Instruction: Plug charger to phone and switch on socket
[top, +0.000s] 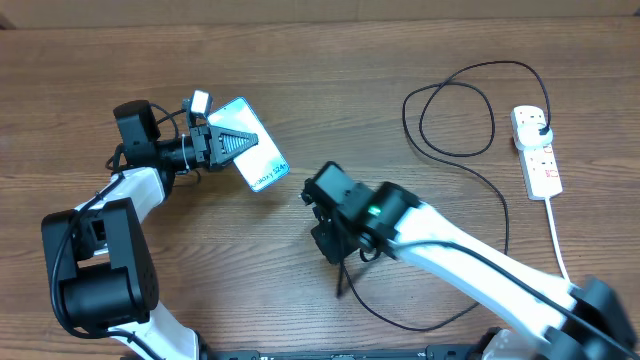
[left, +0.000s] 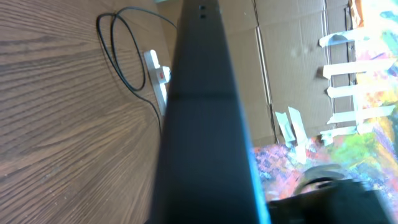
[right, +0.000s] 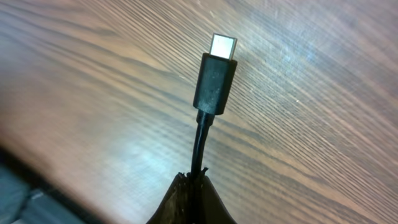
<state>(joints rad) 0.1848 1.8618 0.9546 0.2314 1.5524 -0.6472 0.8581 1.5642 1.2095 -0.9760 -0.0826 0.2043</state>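
Observation:
My left gripper (top: 218, 143) is shut on the phone (top: 255, 160) and holds it above the table at the left, with the light blue screen facing up. In the left wrist view the phone's black edge (left: 199, 124) fills the middle. My right gripper (top: 335, 250) is shut on the charger cable (top: 455, 300) just behind its small plug tip (right: 216, 81), which sticks out over the wood. The cable loops (top: 450, 120) run to a white plug (top: 541, 129) seated in the white socket strip (top: 540, 165) at the far right. The plug tip is well apart from the phone.
The strip's white cord (top: 557, 240) runs toward the front right. The strip (left: 158, 74) and cable loop (left: 124, 56) also show in the left wrist view, with cardboard boxes (left: 292, 62) behind the table. The cable lies in a wide curve near the front edge.

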